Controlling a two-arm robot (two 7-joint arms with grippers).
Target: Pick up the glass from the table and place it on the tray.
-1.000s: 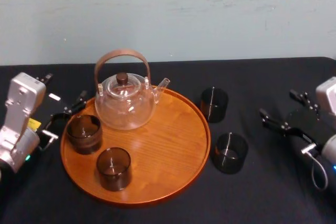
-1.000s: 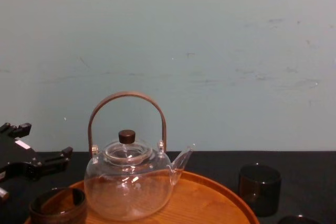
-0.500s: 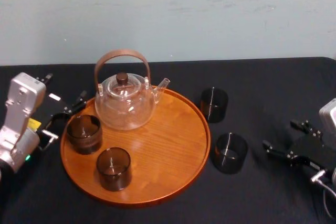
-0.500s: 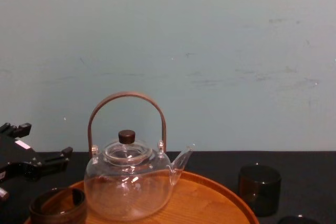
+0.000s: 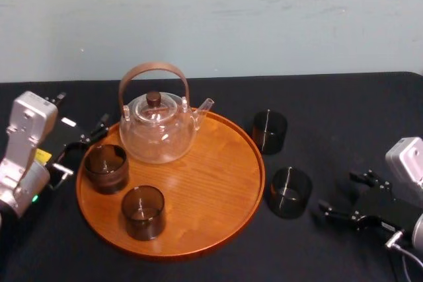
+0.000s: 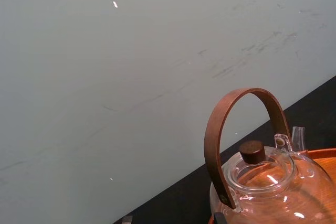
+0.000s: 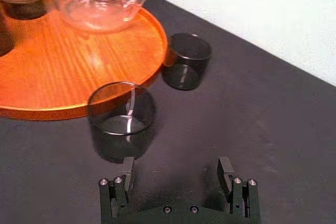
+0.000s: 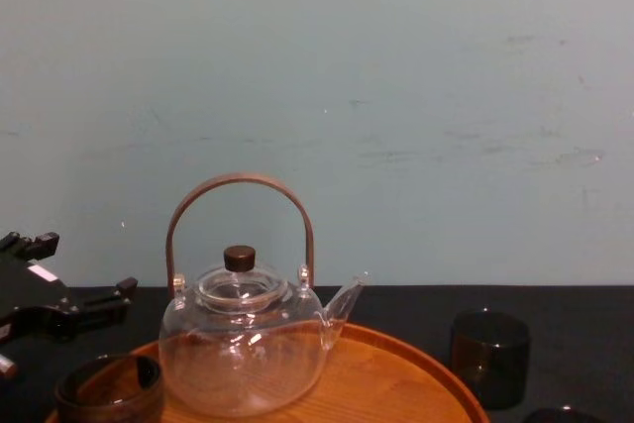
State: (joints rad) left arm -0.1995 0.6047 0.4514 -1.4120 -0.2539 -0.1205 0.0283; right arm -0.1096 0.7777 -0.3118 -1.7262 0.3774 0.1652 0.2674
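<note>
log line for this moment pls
phase: pre-grasp | right gripper: jaws open, low on table beside nearer glass, not touching | left gripper: parked beside tray

The tray point(image 5: 218, 193) was smooth, glossy wood, the teapot point(image 5: 158, 135) clear shiny glass with a wooden handle point(image 5: 153, 67), the glass point(image 5: 289, 191) smoky, the table cover point(image 5: 330, 107) matt black cloth.
</note>
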